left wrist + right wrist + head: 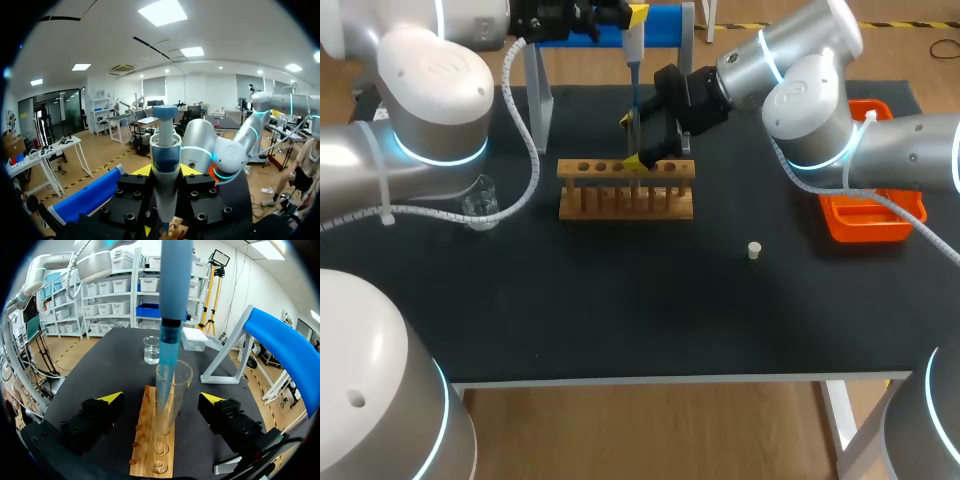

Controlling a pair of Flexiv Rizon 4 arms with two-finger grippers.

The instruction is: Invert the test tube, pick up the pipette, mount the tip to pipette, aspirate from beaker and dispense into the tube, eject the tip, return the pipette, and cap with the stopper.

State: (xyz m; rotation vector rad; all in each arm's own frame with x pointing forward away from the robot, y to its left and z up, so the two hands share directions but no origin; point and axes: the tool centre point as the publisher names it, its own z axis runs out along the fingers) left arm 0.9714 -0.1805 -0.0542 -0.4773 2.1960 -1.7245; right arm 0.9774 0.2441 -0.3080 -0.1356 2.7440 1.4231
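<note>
Closest to the left wrist camera is the pipette (165,150), a blue and white shaft standing upright between the left gripper (165,171). Its fingers (141,170) are clamped on the shaft from both sides, with the plunger knob above them.

From above, the left arm holds the pipette at the far side of the black tabletop (620,300), over the wooden rack (625,200). The rack sits a little behind the middle of the surface. The right gripper (636,140) hangs just over its far edge.

In the right wrist view the test tube (183,385) stands upright in a hole of the rack, mouth up. The pipette's blue tip (165,365) goes down through the mouth into the tube. The right gripper's fingers (111,398) stand wide apart, one on each side of the tube, and neither touches the glass.

A clear beaker (480,198) stands on the tabletop to the left of the rack, near the left arm. A pale flat box (194,338) lies near it. The small white stopper (754,250) stands alone on the bare black surface, to the right of the rack and nearer the front edge. An orange tray (845,228) lies at the right edge under the right arm. A grey stand with a blue top (665,25) is at the back edge.
</note>
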